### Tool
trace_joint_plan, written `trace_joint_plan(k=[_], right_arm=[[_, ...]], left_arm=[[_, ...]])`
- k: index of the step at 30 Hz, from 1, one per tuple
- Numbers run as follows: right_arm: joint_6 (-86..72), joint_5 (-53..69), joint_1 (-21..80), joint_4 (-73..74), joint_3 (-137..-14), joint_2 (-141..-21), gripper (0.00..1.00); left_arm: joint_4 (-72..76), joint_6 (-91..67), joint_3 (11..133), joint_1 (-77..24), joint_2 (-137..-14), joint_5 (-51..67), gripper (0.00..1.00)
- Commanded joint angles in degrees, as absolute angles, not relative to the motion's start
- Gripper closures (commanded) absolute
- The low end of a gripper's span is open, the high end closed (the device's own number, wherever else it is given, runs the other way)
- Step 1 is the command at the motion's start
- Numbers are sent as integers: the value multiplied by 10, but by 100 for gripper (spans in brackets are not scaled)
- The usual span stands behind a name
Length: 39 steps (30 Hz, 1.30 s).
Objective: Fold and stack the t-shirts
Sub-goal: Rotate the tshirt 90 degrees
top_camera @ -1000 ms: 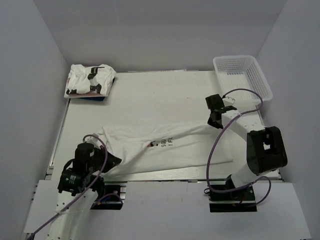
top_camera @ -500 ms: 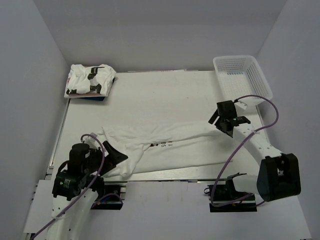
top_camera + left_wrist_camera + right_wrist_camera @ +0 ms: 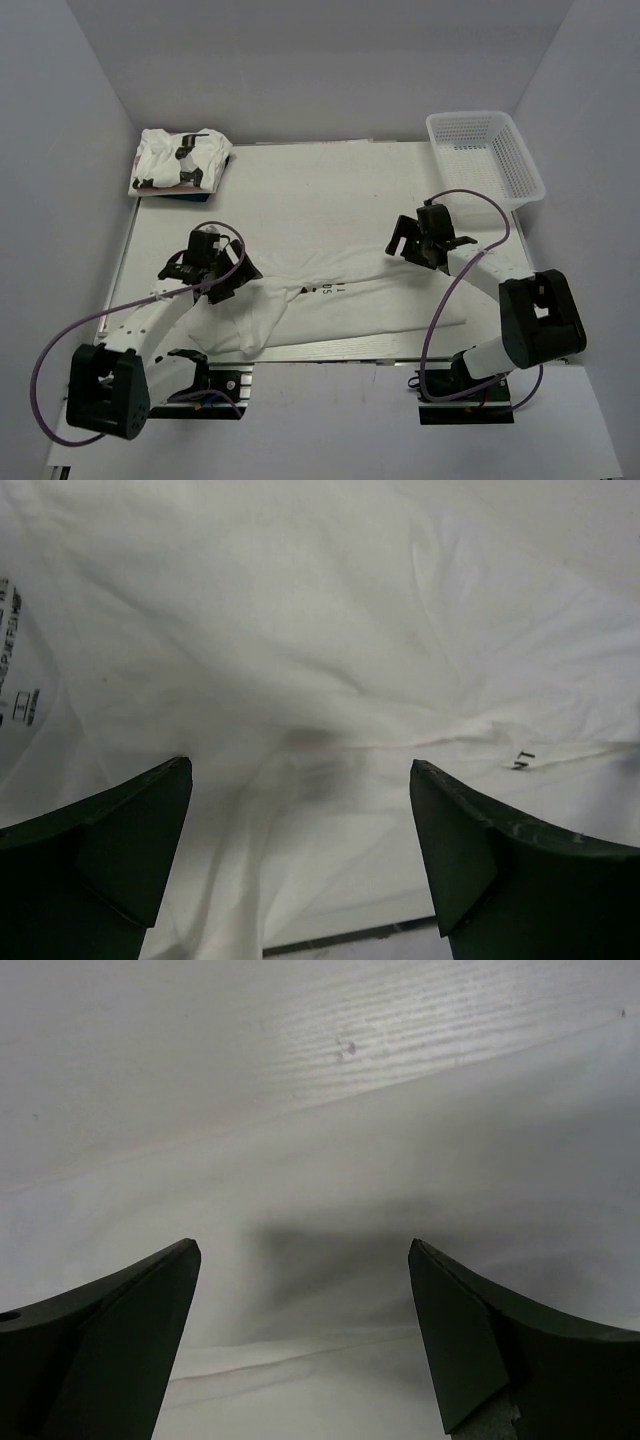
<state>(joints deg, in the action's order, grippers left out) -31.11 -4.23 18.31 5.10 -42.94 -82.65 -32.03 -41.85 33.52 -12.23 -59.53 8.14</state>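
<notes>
A white t-shirt [image 3: 360, 305] lies in a crumpled band along the near edge of the table [image 3: 330, 190]. Its dark chest lettering [image 3: 322, 288] is too small to read, as is a short black mark [image 3: 523, 761] by a seam. The left gripper [image 3: 207, 272] over its left end and the right gripper [image 3: 417, 247] over its right end both have fingers spread wide, holding nothing, and more folded t-shirts [image 3: 180, 160] sit in the far left corner.

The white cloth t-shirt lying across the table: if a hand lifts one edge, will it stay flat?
Probably not: the white cloth t-shirt lies in soft wrinkles, so it would likely droop. It looks thin, so it is probably light.
</notes>
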Motion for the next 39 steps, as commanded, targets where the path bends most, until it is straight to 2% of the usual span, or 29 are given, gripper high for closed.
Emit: trace_joint_plan(k=[1,5,7,10,16,17,18,19,20,21,22,25,28,35,39], right_arm=[[-321,-47,183,41,-412,-834,10],[-352,-64,183,68,-378,-838,10],[-359,-57,186,78,-356,-837,10],[-356,-8,212,83,-318,-821,10],[-351,41,305,136,-244,-748,10],[-349,57,351,151,-232,-722,10],[-338,102,372,156,-229,-716,10],[-334,110,394,159,-233,-707,10],[-328,121,465,166,-242,-707,10],[-276,134,485,173,-243,-708,10],[-261,200,506,167,-242,-708,10],[-217,237,602,149,-236,-724,10],[-193,253,630,112,-250,-734,10],[-110,268,657,36,-326,-787,10],[-87,287,659,15,-366,-850,10]], left_arm=[[-244,-392,350,-126,-637,46,0],[-181,-386,357,-126,-745,31,0],[-176,-386,401,-126,-837,0,0],[-209,-358,531,-120,-995,-68,0],[-348,-264,963,-133,-1305,-22,0],[-366,-253,1093,-133,-1347,6,0],[-387,-228,1165,-138,-1429,22,0],[-402,-211,1330,-138,-1476,72,0],[-415,-204,1411,-145,-1521,94,0],[-384,-204,1464,-145,-1560,116,0],[-335,-221,1463,-152,-1589,155,0],[-149,-267,1357,-170,-1571,239,0],[-210,-222,1445,-201,-1618,176,0],[-101,-233,1410,-224,-1611,219,0],[-112,-228,1443,-230,-1636,213,0]])
